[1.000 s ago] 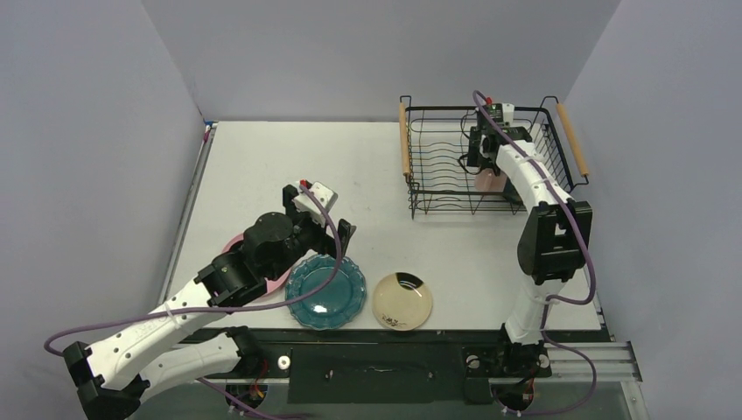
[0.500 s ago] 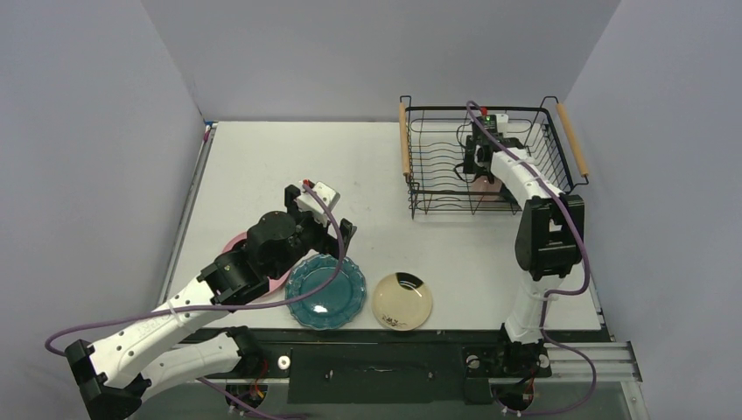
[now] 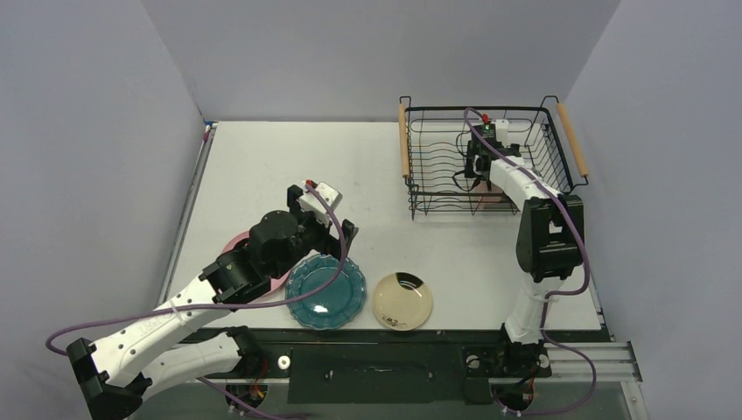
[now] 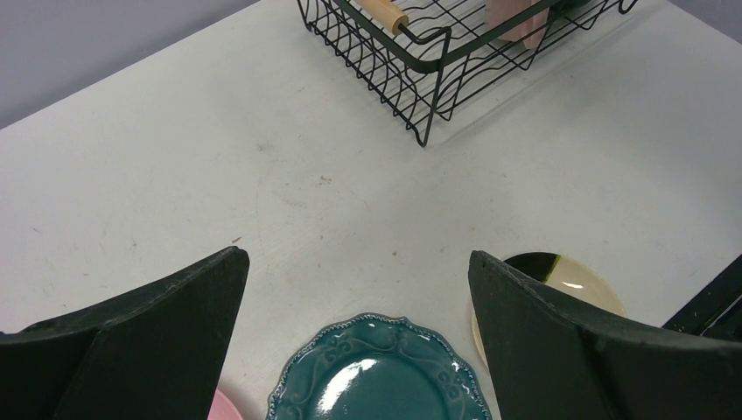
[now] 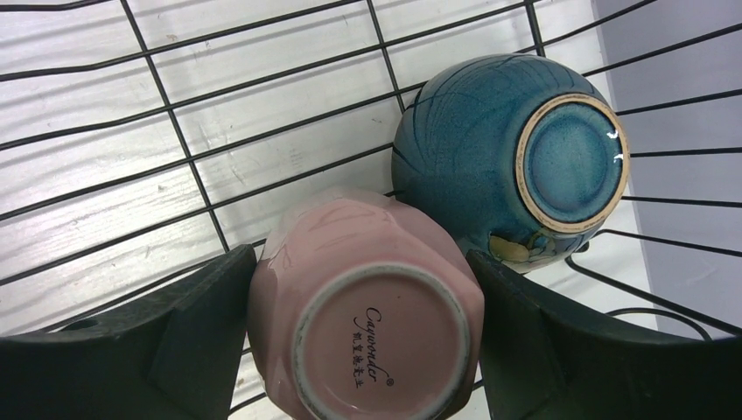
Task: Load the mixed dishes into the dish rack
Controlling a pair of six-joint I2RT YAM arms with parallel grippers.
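Note:
The black wire dish rack (image 3: 437,108) stands at the far right; it also shows in the left wrist view (image 4: 420,52). Inside it, the dark-teal bowl (image 5: 507,157) and the pink cup (image 5: 376,324) both sit upside down, side by side. My right gripper (image 5: 360,254) is in the rack (image 3: 479,166), holding the cup with a jaw on each side. My left gripper (image 4: 359,258) is open and empty above the far edge of the teal scalloped plate (image 4: 376,376) (image 3: 325,291). The pink plate (image 3: 231,244) lies mostly hidden under the left arm.
The cream shallow dish (image 3: 402,301) with a dark mark lies right of the teal plate near the front edge; it also shows in the left wrist view (image 4: 573,280). Grey walls close in the table on three sides. Wooden rack handles (image 3: 404,149) stick out.
My right gripper has moved down inside the rack with the pink cup. My left arm has stayed still over the teal plate.

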